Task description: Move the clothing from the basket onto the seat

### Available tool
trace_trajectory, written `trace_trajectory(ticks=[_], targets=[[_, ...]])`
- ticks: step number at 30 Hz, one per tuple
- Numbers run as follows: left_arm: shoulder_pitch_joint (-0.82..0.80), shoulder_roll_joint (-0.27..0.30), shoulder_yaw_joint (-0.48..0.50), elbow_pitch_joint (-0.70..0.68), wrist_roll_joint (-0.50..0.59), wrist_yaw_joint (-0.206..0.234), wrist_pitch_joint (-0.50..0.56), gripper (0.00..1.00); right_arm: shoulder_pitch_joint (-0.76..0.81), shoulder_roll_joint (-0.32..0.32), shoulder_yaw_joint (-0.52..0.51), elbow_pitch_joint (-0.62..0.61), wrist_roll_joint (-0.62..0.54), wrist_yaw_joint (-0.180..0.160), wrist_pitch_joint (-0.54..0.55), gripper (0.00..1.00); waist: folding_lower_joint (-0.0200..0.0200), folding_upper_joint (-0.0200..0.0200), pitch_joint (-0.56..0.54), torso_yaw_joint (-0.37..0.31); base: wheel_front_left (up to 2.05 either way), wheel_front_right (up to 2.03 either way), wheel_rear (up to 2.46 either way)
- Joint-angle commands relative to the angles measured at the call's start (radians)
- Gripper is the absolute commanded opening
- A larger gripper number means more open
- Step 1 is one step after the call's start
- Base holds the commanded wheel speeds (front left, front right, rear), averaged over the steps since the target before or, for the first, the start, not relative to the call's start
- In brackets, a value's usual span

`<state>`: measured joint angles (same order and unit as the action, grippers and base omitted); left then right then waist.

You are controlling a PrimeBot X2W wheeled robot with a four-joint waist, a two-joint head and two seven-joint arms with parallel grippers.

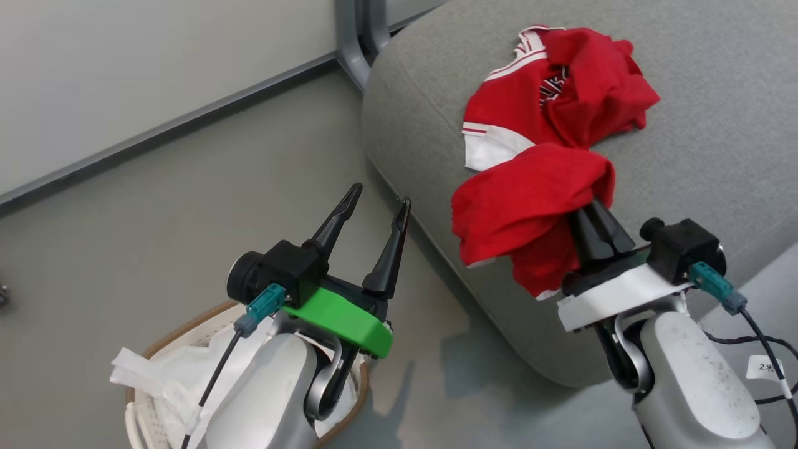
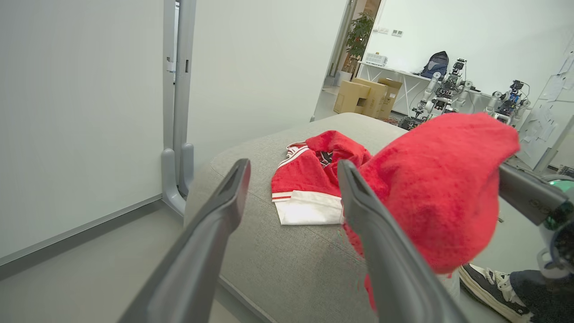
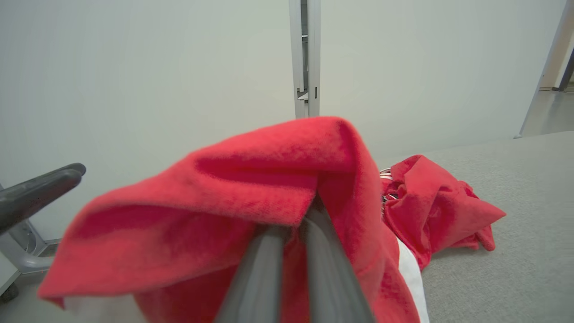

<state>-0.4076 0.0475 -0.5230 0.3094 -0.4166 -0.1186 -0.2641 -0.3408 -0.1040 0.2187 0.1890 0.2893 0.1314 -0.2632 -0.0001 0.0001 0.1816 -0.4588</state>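
A grey floor met a pale wall along a dark skirting line, and the seat occupied the upper right of the head view. One red-and-white garment lay crumpled on the seat's top surface, with a white panel and striped trim facing up. The right gripper was raised over the seat's near edge, its fingers pressed together and clamped on a second red garment. This garment draped over the fingertips and hung down towards the left arm's side. Whether it touched the garment lying on the seat could not be determined. The left gripper stood above the floor beside the seat, fingers spread wide apart and holding nothing. The basket sat on the floor beneath the left arm, with its white liner bunched inside. In the left wrist view, a person's shoe rested on the floor beside the seat.
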Motion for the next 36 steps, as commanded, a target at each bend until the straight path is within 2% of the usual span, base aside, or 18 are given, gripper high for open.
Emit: trace_trajectory(ticks=[1,7,13,18,23,30,31,32,33,36], targets=[[-0.015,0.007,-0.001,0.011,0.015,-0.003,0.000,1.00,-0.029,0.004,-0.013,-0.011,-0.006,-0.001,-0.002,0.00,0.0001,-0.0001,0.068,-0.068,0.00,0.00,0.00],[-0.042,0.007,-0.006,0.044,0.034,-0.007,0.000,1.00,-0.153,-0.037,-0.062,-0.029,-0.023,-0.001,-0.002,0.00,0.0001,-0.0001,0.132,-0.068,0.00,0.00,0.00],[-0.081,0.013,-0.020,0.072,0.045,-0.011,0.000,1.00,-0.356,-0.139,-0.154,0.023,-0.059,-0.001,-0.002,0.00,0.0001,-0.0001,0.211,-0.020,0.00,0.00,0.00],[-0.121,0.025,-0.038,0.081,0.063,-0.011,0.000,1.00,-0.514,-0.228,-0.231,0.156,-0.093,-0.001,-0.002,0.00,0.0001,-0.0001,0.282,0.049,0.00,0.00,0.00],[-0.149,0.028,-0.040,0.078,0.072,-0.012,0.000,1.00,-0.609,-0.285,-0.262,0.303,-0.145,-0.001,-0.002,0.00,0.0001,-0.0001,0.340,0.113,0.00,0.00,0.00],[-0.170,0.021,-0.034,0.071,0.077,-0.012,0.000,1.00,-0.623,-0.291,-0.359,0.544,-0.227,-0.001,-0.002,0.00,0.0001,-0.0001,0.396,0.188,0.00,0.00,0.00],[-0.170,0.020,-0.033,0.070,0.078,-0.012,0.000,1.00,-0.616,-0.287,-0.376,0.572,-0.239,-0.001,-0.002,0.20,0.0001,-0.0001,0.399,0.194,0.00,0.00,0.00],[-0.171,0.020,-0.031,0.070,0.085,-0.012,0.000,1.00,-0.610,-0.280,-0.396,0.591,-0.248,-0.001,-0.002,0.57,0.0001,-0.0001,0.402,0.199,0.00,0.00,0.00],[-0.172,0.019,-0.029,0.069,0.087,-0.012,0.000,1.00,-0.602,-0.275,-0.413,0.603,-0.253,-0.001,-0.002,1.00,0.0001,-0.0001,0.403,0.204,0.00,0.00,0.00],[-0.157,0.018,-0.007,0.064,0.092,-0.012,0.000,1.00,-0.549,-0.246,-0.464,0.603,-0.269,-0.001,-0.002,1.00,0.0001,-0.0001,0.396,0.208,0.00,0.00,0.00]])
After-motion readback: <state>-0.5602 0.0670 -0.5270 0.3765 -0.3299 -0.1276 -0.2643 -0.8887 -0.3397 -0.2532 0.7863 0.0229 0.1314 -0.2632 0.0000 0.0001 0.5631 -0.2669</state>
